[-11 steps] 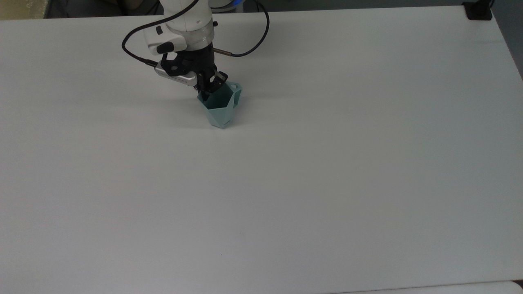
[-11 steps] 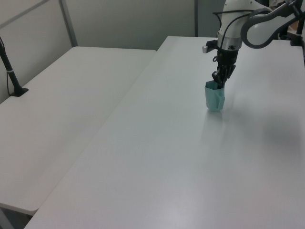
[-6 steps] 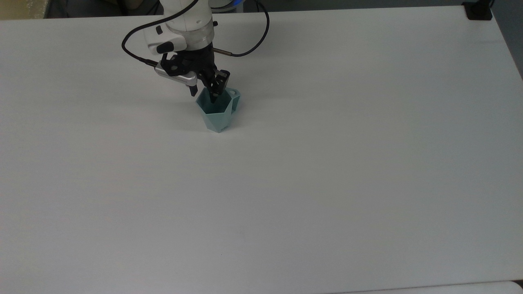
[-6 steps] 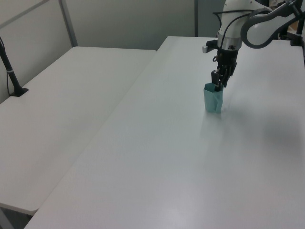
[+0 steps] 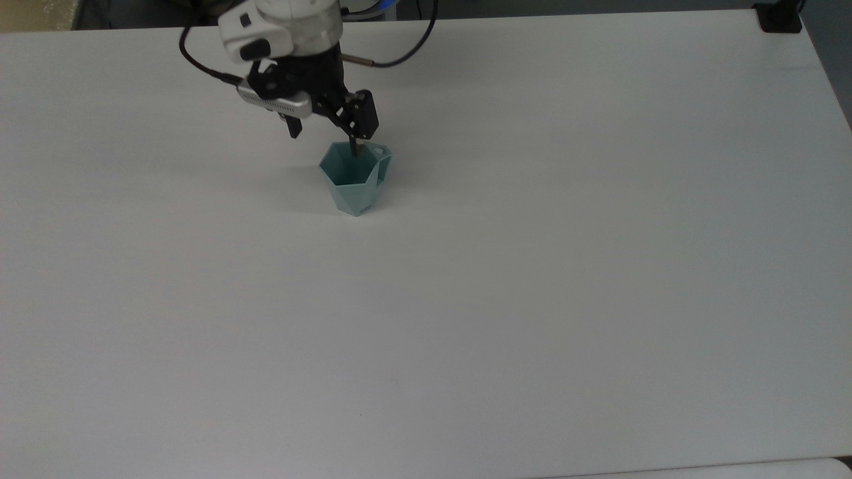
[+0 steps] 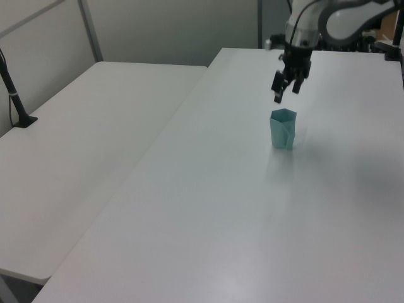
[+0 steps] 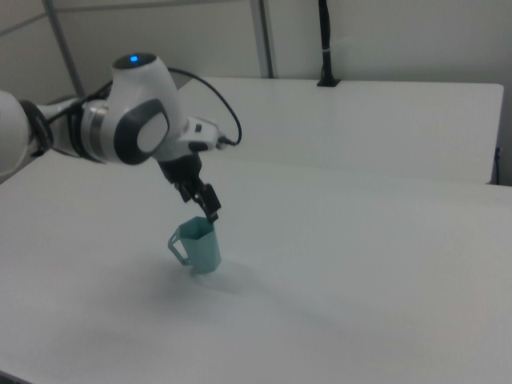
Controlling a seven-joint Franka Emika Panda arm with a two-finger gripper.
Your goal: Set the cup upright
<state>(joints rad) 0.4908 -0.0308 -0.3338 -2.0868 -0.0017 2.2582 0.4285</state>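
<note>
The pale teal faceted cup [image 5: 353,181] stands upright on the white table [image 5: 532,266], mouth up, with its small handle toward the top view's right. It also appears in the left view [image 6: 283,129] and in the right view [image 7: 200,246], where the handle points to the right view's left. My gripper [image 5: 325,138] hangs just above the cup's rim and is open with nothing in it. The left view shows the gripper [image 6: 286,92] clear of the cup with a gap below the fingertips. In the right view the gripper [image 7: 205,202] sits right over the rim.
A black clamp [image 5: 779,17] sits at the table's far right corner in the top view. A second white table [image 6: 95,132] with a black post [image 6: 15,95] lies to the left view's left. Another table [image 7: 384,120] stands behind in the right view.
The gripper opened, let go of the cup's rim and rose above it. The cup now stands upright by itself.
</note>
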